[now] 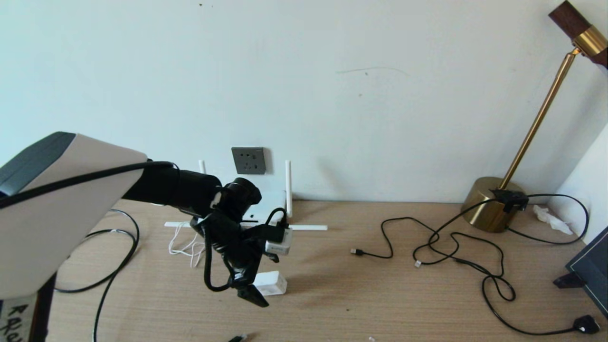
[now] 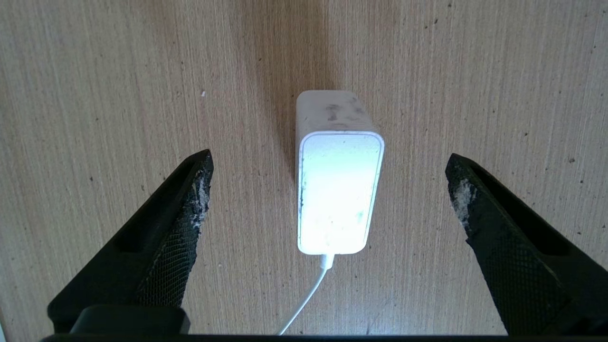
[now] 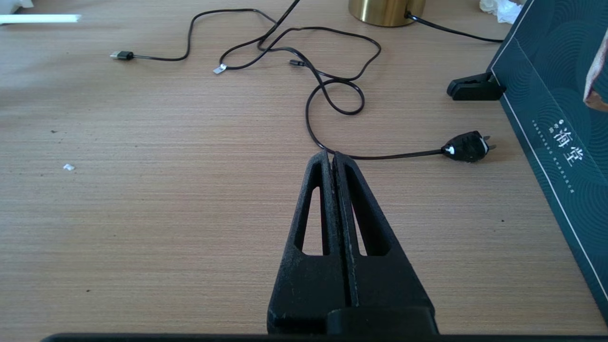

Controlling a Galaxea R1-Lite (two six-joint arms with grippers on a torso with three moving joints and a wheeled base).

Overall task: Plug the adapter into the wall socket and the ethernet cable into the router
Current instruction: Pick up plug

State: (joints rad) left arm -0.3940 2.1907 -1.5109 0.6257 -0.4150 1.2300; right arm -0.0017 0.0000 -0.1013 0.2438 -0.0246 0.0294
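Wooden table (image 1: pixel 380 294) running along a pale wall. Left gripper (image 2: pixel 327 190) hovering over the adapter (image 2: pixel 339 190), fingers (image 2: pixel 187 213) spread wide either side, not touching. Adapter lying on the table. Right gripper (image 3: pixel 334 159) sitting low over the table, fingers pressed together, empty.

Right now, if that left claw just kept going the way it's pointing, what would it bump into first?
Most likely the adapter. The left claw points down at the wooden table, wide open, with the white block lying between its fingers. How far above it the claw hangs is hard to judge.

White adapter (image 2: pixel 339 190); dark grey wall socket (image 1: pixel 248 160)
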